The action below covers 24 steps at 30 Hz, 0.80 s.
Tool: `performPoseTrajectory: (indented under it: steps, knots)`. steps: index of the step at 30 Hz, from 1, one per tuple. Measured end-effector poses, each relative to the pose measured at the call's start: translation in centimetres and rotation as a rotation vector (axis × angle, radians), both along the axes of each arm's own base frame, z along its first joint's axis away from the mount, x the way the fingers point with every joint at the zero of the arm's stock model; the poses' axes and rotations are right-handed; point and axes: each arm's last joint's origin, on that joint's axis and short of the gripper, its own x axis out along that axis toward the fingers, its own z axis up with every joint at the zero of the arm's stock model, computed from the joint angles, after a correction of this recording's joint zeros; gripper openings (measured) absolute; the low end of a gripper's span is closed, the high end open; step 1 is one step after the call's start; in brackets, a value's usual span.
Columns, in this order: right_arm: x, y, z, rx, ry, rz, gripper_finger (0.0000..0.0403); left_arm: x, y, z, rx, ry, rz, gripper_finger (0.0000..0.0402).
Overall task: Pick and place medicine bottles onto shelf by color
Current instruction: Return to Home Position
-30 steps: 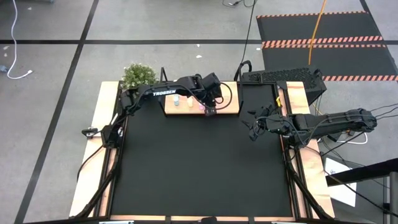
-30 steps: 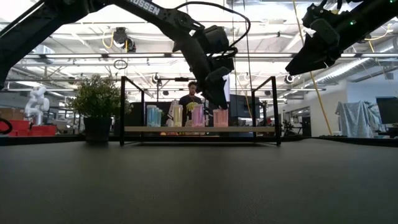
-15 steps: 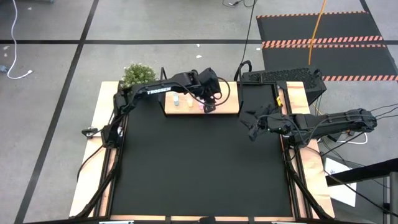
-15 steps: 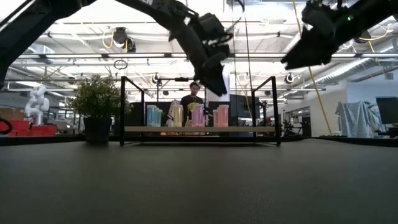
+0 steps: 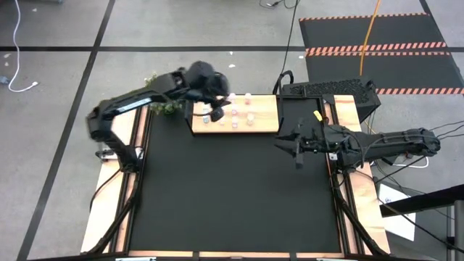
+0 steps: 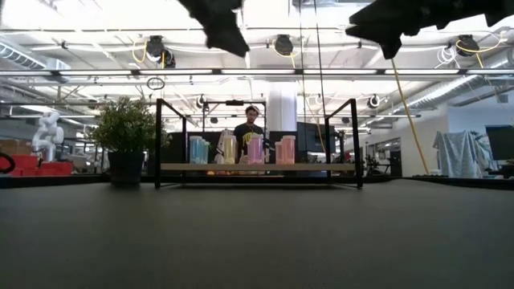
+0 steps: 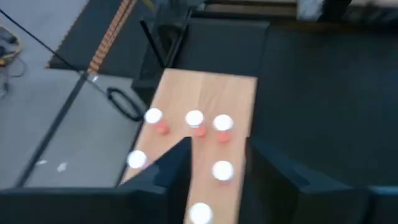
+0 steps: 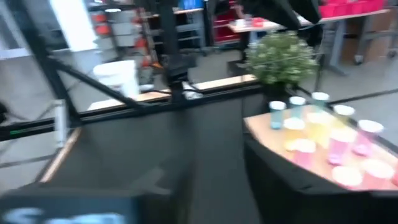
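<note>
The shelf [image 5: 265, 109] stands at the table's far edge, with several white-capped medicine bottles on its board. In the low view they stand in a row: blue [image 6: 197, 149], yellow [image 6: 227, 149], pink [image 6: 255, 149] and orange-pink [image 6: 285, 149]. My left gripper [image 5: 217, 110] hangs high over the shelf's left part, open and holding nothing. Its wrist view shows the board [image 7: 211, 93] and white caps far below, between the fingers. My right gripper [image 5: 284, 145] hovers level near the table's right edge, open and holding nothing. It faces the table's left side.
A green potted plant [image 6: 124, 128] stands left of the shelf at the far left corner, partly under my left arm. A dark keyboard-like object [image 5: 330, 90] lies past the far right corner. The black table surface [image 5: 232, 196] stretches in front of the shelf. A person [image 6: 250, 128] stands behind it.
My left gripper has risen from the bottles near the middle of the shelf and drawn back toward the table's far left, tipping less steeply down. The bottles stay standing on the board. My right gripper has tipped up from slanting down to level.
</note>
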Motion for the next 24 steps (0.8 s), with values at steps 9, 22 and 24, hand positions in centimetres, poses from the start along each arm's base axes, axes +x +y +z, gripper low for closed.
performPoseTrajectory:
  steps: [9,22,24]
  knots:
    - [-2.4,0.4,1.2,-0.059,-0.054,0.201,0.0013,-8.3,-6.0,-2.5,0.013,-0.362,-0.109,0.0014]
    - [-7.3,-0.2,1.1,-0.126,-0.022,0.15,0.0001,-16.0,-10.3,-13.3,-0.117,-0.538,-0.147,0.0004]
    - [-7.7,-0.2,1.2,-0.132,-0.03,0.145,0.0001,-16.6,-10.6,-14.7,-0.132,-0.555,-0.143,0.0009]
